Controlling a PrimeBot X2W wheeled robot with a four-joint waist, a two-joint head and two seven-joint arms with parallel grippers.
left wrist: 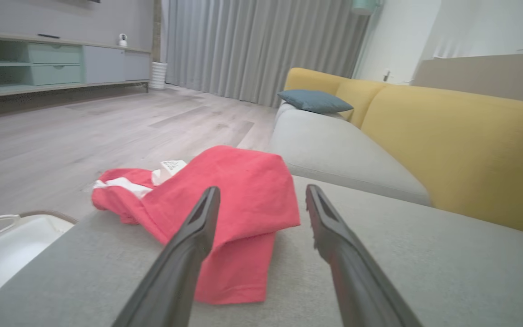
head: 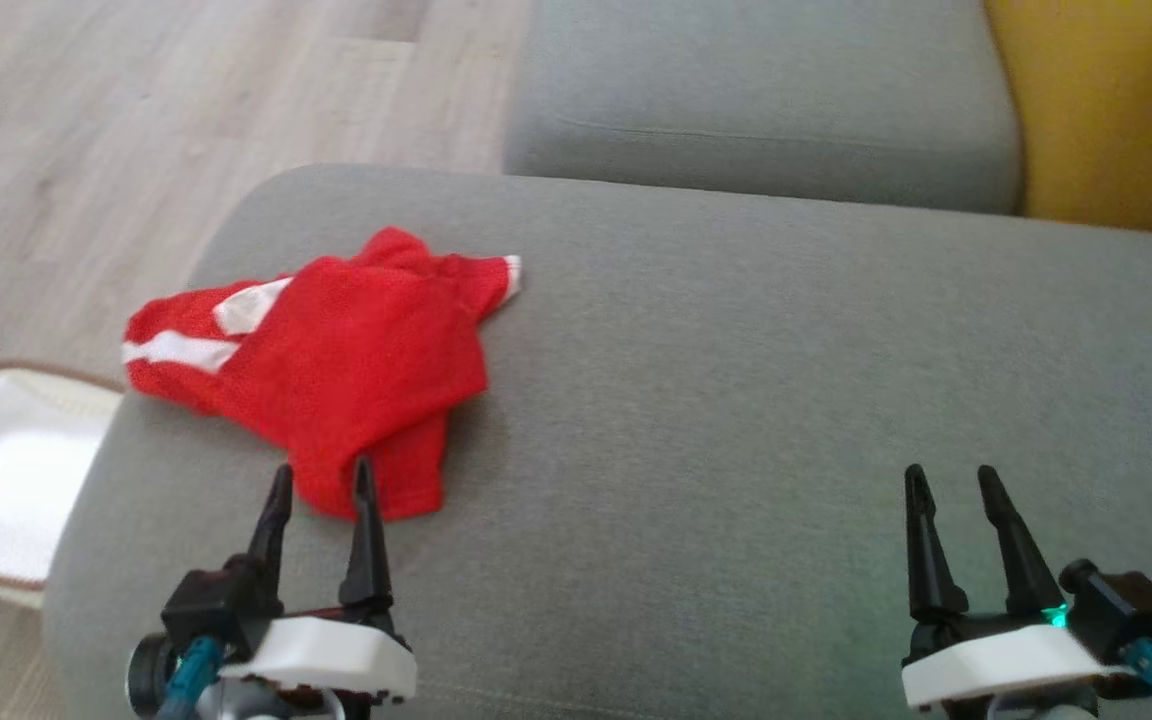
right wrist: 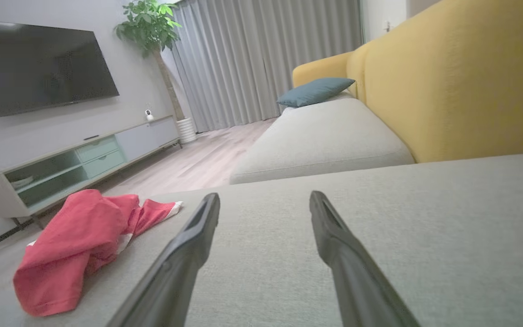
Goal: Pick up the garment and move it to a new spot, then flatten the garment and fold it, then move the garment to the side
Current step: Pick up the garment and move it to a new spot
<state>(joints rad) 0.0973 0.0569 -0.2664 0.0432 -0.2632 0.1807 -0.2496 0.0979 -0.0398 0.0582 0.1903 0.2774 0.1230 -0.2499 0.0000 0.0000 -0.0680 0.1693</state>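
Head view, red jersey (head: 336, 350) crumpled at ten o'clock on grey sofa seat (head: 736, 400), hem behind open left claw (head: 323, 468), right claw (head: 953, 472) open at five o'clock, left wrist view adds white label (left wrist: 171, 166), unreadable.

The red mesh garment with white stripes (head: 336, 360) is lying on the grey fabric seat cushion (head: 736, 420), reaching the cushion's left edge. The left gripper (head: 324, 466) is sitting just before the garment's near end. The right gripper (head: 950, 470) is hanging over the right part of the cushion, near its front edge, well apart from the garment.

A second grey seat cushion (head: 766, 100) is lying behind the far edge, and it is carrying a blue-grey pillow (left wrist: 314, 101) at its far end. The yellow upholstered backrest (head: 1116, 110) is running along the right side of the second cushion. The white basket with brown rim (head: 6, 480) is standing on the pale wooden floor (head: 136, 120), just beside the first cushion's left edge.
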